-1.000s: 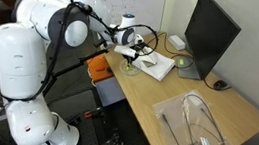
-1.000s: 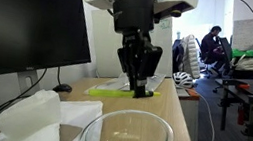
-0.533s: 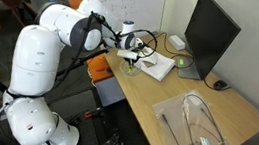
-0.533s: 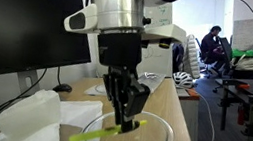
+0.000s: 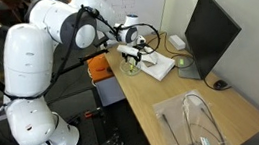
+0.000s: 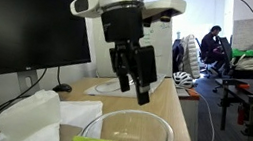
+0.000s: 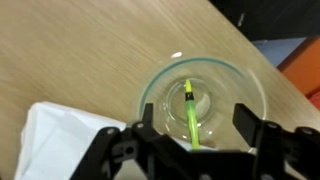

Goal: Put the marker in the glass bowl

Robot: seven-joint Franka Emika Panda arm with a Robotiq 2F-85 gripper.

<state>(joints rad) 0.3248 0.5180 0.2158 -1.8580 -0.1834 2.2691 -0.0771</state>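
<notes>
Wrist view: a pale wood-grain desk (image 7: 80, 50) carries one glass bowl (image 7: 245, 85), and one yellow-green marker (image 7: 190, 112) leans inside it, with one end sticking out over the rim. One crumpled white paper (image 7: 60, 135) sits just beside the bowl. The pincer (image 7: 196, 117) hangs above the bowl, spread wide and holding nothing. In an exterior view its fingers (image 6: 143, 83) are clear of the rim, well apart from the marker. The room is an office: one dark monitor (image 6: 22, 25) stands on the desk, and one seated person (image 6: 211, 43) is visible far behind.
</notes>
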